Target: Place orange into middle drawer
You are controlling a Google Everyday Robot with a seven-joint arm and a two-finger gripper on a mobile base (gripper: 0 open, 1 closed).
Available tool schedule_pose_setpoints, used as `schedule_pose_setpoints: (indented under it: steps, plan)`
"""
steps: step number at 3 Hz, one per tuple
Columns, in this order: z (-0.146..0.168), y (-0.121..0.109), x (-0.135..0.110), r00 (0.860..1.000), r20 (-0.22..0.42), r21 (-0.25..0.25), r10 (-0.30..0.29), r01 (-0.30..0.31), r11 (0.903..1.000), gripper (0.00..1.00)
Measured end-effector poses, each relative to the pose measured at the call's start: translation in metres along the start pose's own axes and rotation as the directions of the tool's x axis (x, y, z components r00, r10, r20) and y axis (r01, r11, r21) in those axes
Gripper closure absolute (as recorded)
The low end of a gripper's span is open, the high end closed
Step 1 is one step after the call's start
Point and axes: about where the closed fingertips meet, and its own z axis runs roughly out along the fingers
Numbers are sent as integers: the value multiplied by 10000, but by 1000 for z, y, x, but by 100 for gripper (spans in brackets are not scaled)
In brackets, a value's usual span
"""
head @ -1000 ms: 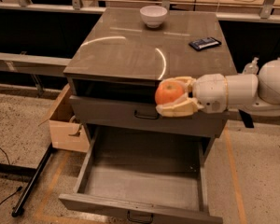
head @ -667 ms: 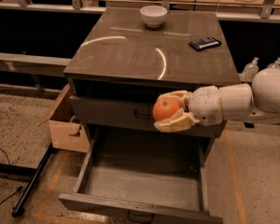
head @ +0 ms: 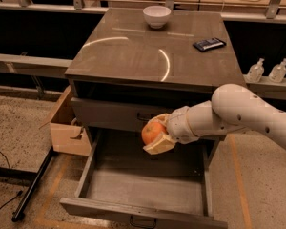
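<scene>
My gripper (head: pixel 157 135) is shut on the orange (head: pixel 152 131), a round shiny orange fruit. It hangs in front of the closed grey drawer front (head: pixel 119 114) and above the rear of the open middle drawer. The middle drawer (head: pixel 148 187) is pulled out at the bottom of the cabinet, wide and deep with a bare flat floor and a small black handle (head: pixel 143 222) on its front. My white arm (head: pixel 233 116) reaches in from the right.
A white bowl (head: pixel 157 16) and a dark flat packet (head: pixel 209 44) lie on the cabinet top (head: pixel 133 51). A cardboard box (head: pixel 66 128) stands left of the cabinet. Two clear bottles (head: pixel 267 71) stand at the right. A black bar (head: pixel 33 185) lies on the floor at the left.
My gripper has moved down and to the left with the orange, from level with the upper drawer front to just above the open middle drawer.
</scene>
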Motion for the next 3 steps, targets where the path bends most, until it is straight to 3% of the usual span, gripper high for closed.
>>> schedule_pose_setpoints:
  steps: [1,2,3]
  plan:
    - [-1,0,0,10000,18,-11,12,-12,10000,100]
    - [27,7,17,9996,-136,35,253,-253,9997,100]
    - [77,16,45,9971,-243,85,715,-713,9974,100]
